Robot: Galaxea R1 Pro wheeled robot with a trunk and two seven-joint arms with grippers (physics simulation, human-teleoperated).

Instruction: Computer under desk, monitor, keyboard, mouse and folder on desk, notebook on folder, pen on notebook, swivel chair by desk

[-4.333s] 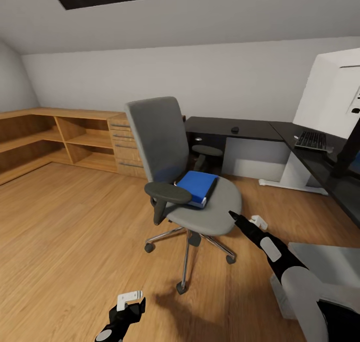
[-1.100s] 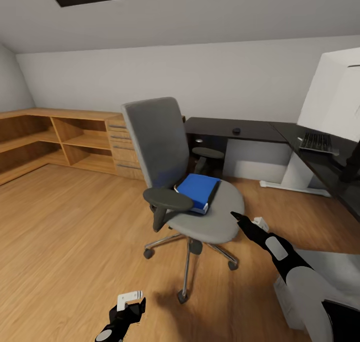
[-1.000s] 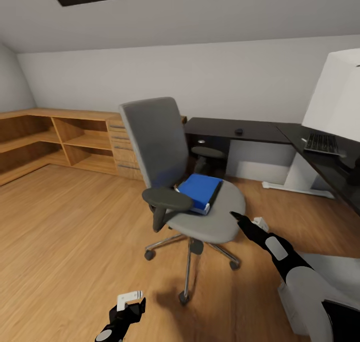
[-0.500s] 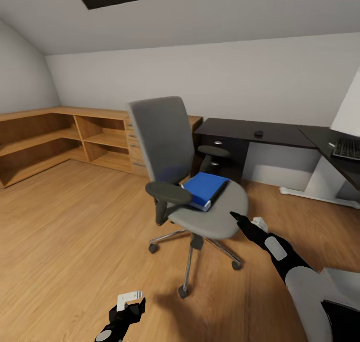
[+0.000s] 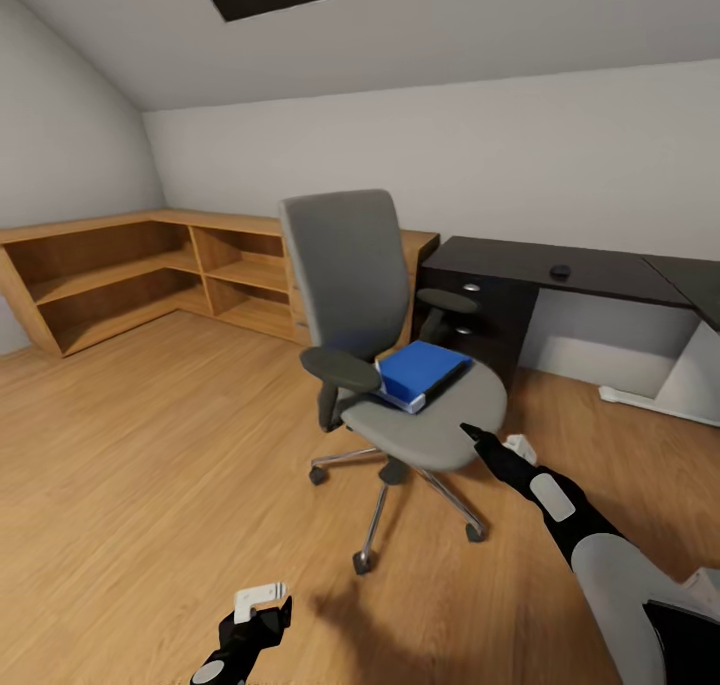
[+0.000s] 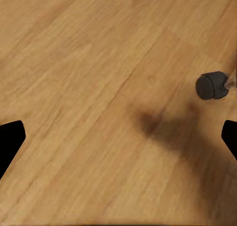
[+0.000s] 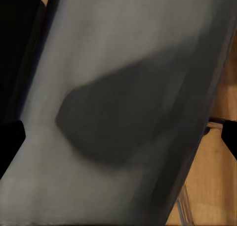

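One blue folder [image 5: 422, 370] lies on the seat of the swivel chair [image 5: 400, 365], near its back edge. My right gripper [image 5: 470, 432] hovers at the seat's front edge; both wrist views show the jaws spread. I think a push here rolls the chair on its castor [image 6: 212, 85], away from the desk [image 5: 560, 270].

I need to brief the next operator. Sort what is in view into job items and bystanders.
Job items: swivel chair; blue folder lying on its seat; black desk behind it; right gripper at the seat's edge.

Bystanders: wooden shelving along the walls; small dark object on the desk, too small to identify.
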